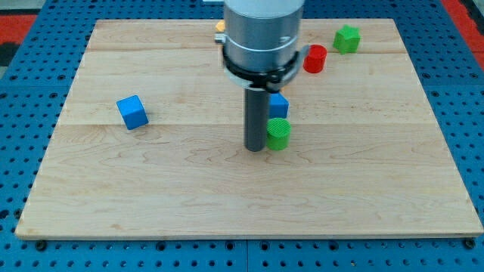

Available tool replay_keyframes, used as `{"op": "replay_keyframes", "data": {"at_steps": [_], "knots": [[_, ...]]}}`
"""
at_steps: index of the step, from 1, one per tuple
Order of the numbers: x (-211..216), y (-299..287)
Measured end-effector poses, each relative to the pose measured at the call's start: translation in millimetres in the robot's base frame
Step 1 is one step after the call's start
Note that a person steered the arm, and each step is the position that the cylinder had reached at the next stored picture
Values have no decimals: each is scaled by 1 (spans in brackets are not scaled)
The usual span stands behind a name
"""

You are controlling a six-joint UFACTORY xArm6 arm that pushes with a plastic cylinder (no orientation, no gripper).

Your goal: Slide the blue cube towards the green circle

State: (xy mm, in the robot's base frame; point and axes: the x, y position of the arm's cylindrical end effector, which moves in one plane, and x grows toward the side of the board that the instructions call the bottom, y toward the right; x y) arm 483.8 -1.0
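A blue cube (132, 112) lies on the wooden board (227, 196) at the view's left. A green round block (278, 133) lies near the middle, with a second blue block (279, 106) touching it from the view's top side, partly hidden by the rod. My tip (255, 148) rests on the board right at the green round block's left side. The tip is far to the right of the blue cube on the left.
A red cylinder (314, 58) and a green block (347, 38) lie at the view's top right. A yellow or orange block (220, 26) peeks out behind the arm's grey body at the top. A blue pegboard surrounds the board.
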Motion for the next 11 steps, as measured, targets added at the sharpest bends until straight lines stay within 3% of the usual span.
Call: {"op": "replay_keyframes", "data": {"at_steps": [2, 3, 4, 5, 7, 9, 10, 11], "knots": [[0, -204], [-34, -237], [-74, -230], [-70, -189], [37, -87], [-52, -185], [-91, -186], [-77, -123]]}}
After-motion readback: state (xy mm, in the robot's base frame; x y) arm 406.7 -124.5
